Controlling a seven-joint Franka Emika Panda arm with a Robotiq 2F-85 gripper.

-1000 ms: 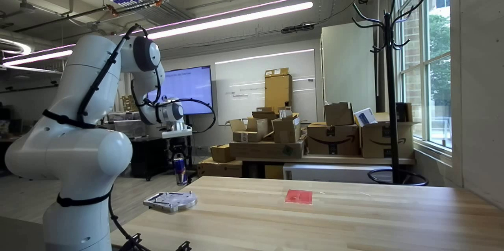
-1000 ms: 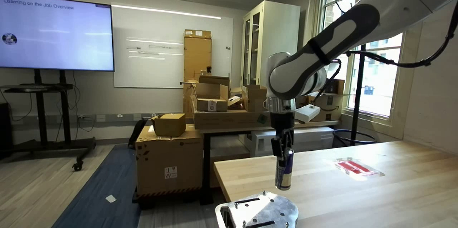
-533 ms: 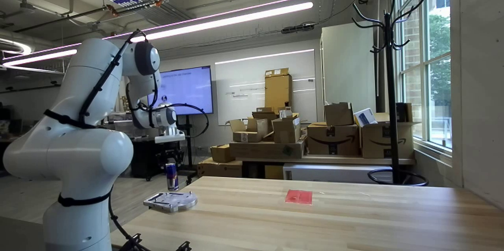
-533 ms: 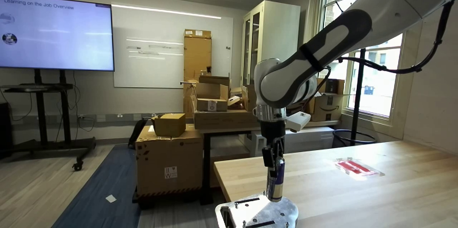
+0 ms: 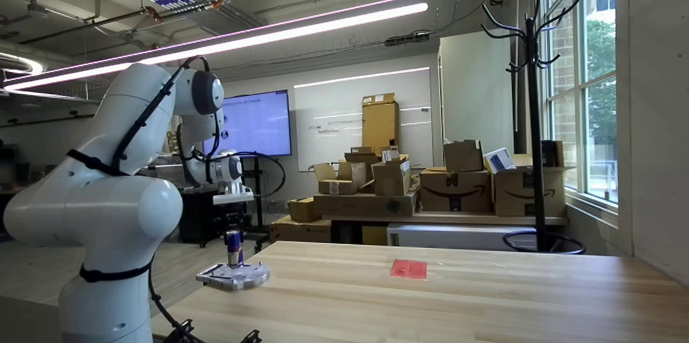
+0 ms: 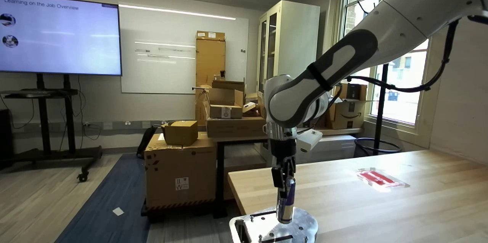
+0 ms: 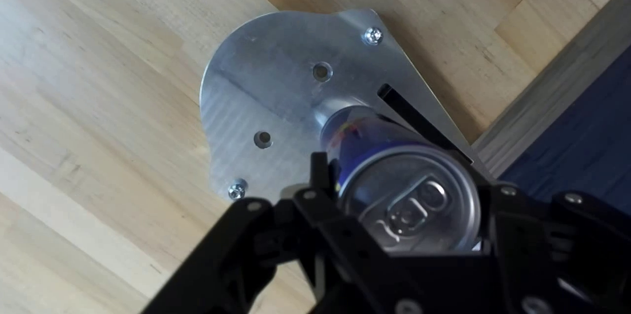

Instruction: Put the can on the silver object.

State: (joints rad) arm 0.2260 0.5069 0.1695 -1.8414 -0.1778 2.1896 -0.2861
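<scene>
The can [image 5: 234,250] is slim, dark blue-purple, with a silvery top. It is nearly upright over the silver object [image 5: 248,277], a low flat metal plate with slots, holes and screws. My gripper [image 6: 284,185] points down and is shut on the upper part of the can [image 6: 286,205]. In both exterior views the can's base overlaps the top of the silver object [image 6: 305,222]. In the wrist view the can [image 7: 409,205] is between the fingers [image 7: 402,186] and its base is at or just above the plate [image 7: 286,62], beside a slot. I cannot tell whether it touches.
The silver object lies near an edge of the wooden table [image 5: 430,310]. A flat red-pink object [image 5: 408,268] lies farther along the table. Cardboard boxes [image 6: 181,174] stand beyond the table. A black coat stand [image 5: 535,117] stands by the window.
My gripper has carried the can sideways over the silver object and then lowered it. The can's base is now at the plate's level. The silver object has not moved.
</scene>
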